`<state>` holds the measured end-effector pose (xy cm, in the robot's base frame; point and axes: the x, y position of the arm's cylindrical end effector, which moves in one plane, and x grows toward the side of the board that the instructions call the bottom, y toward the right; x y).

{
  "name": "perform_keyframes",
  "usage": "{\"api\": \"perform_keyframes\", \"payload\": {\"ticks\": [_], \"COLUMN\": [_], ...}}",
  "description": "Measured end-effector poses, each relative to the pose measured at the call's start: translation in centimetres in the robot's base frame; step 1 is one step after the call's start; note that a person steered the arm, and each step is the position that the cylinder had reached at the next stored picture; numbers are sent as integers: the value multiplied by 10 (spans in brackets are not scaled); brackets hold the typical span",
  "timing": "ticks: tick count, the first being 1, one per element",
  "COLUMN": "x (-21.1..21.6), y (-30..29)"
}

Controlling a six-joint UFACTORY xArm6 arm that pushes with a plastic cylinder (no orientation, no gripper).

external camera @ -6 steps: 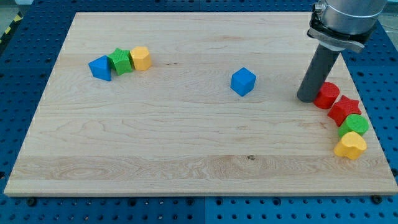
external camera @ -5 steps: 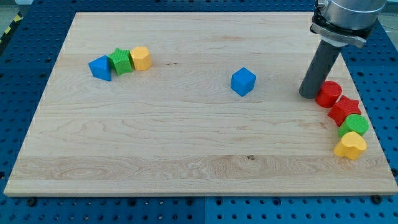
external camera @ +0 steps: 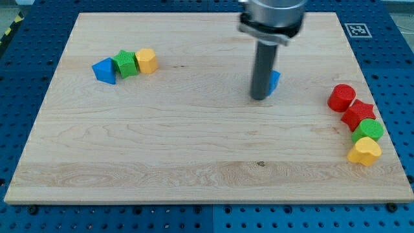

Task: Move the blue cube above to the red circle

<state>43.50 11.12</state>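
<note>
Well, my tip [external camera: 260, 98] sits against the left face of the blue cube [external camera: 275, 80], mid-board and mostly hidden; no fingers here, just a rod; small, stiff and probably light, it should slide if pushed squarely toward the red circle [external camera: 341, 97].

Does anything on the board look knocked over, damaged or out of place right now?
Nothing stands out. My tip sits at the blue cube, which is mostly hidden behind the rod. The red circle leads an intact row with the red star, green block and yellow heart.
</note>
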Motion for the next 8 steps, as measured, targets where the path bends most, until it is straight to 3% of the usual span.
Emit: {"api": "perform_keyframes", "payload": {"ticks": [1, 2, 6, 7, 8], "x": [-2, 2, -47, -75, -76], "y": [45, 12, -43, -4, 76]}}
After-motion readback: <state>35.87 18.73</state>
